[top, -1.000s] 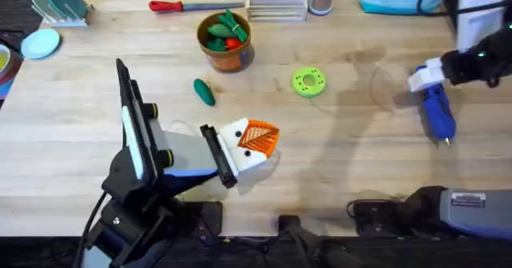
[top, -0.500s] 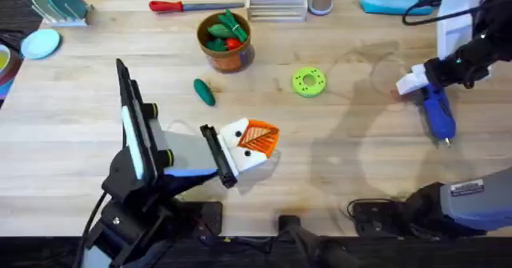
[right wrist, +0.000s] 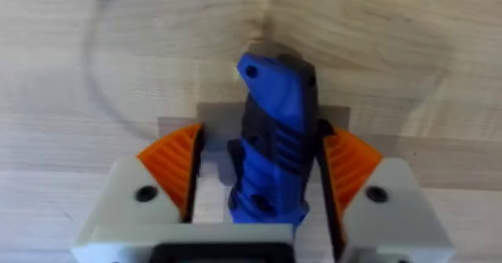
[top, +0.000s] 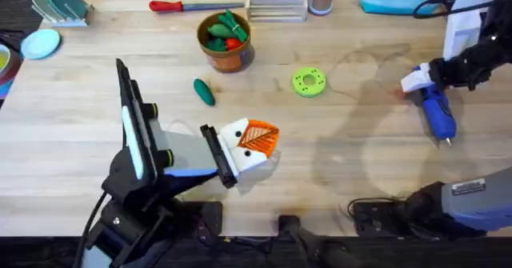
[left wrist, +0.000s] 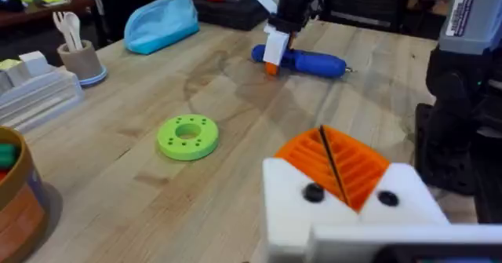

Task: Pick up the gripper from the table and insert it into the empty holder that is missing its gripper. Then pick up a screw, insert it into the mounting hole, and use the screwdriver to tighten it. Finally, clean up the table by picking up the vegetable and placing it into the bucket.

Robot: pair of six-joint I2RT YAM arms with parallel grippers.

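R gripper is straddling the chunky blue electric screwdriver w/ thin metal bit, which is lying flat on the wood table; orange ribbed pads are flanking the body w/ gaps, so it's not clamped. To grip well: be centring on the body, squeezing evenly. L gripper is sitting clenched, holding nothing.
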